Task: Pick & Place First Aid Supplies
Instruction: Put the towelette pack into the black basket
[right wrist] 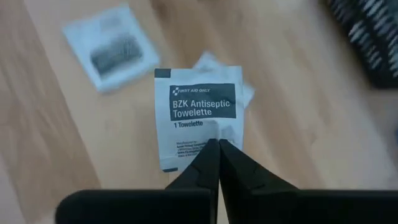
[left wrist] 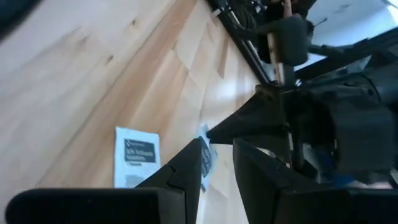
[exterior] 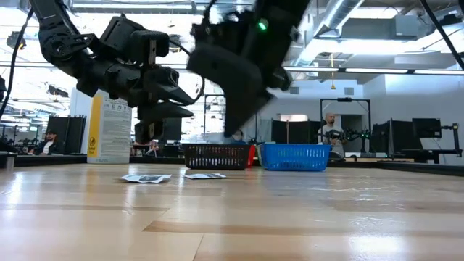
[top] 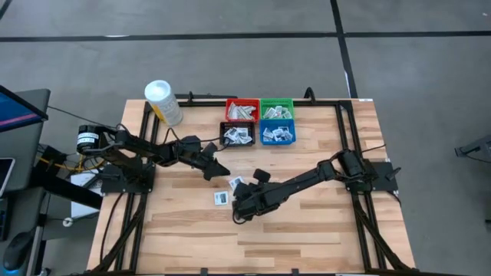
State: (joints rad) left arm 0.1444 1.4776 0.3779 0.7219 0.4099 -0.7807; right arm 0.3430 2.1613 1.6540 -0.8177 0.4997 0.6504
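Observation:
In the right wrist view my right gripper [right wrist: 217, 144] is shut on a square white packet printed "BZK Antiseptic Towelette" [right wrist: 198, 106]. Two more white packets lie on the wood beyond it, one [right wrist: 112, 46] off to the side and one [right wrist: 247, 93] partly covered by the held packet. In the high view the right gripper [top: 244, 207] sits mid-table near two loose packets [top: 221, 198] [top: 238, 182]. My left gripper [top: 219, 169] [left wrist: 219, 155] hovers open just left of them, above the table, holding nothing. A flat packet [left wrist: 137, 155] lies on the wood beyond its fingers. My right gripper pinches the towelette packet near its lower right corner, beside the small print, between the tips of its two fingers. The packet stands out flat past the fingertips, above the packets on the wood.
Four small bins stand at the far middle of the table: red [top: 242, 110], green [top: 276, 108], black [top: 238, 134] and blue [top: 278, 133], each holding packets. A white tub with a yellow label [top: 163, 102] stands at the far left. The near half of the table [top: 253, 245] is bare wood.

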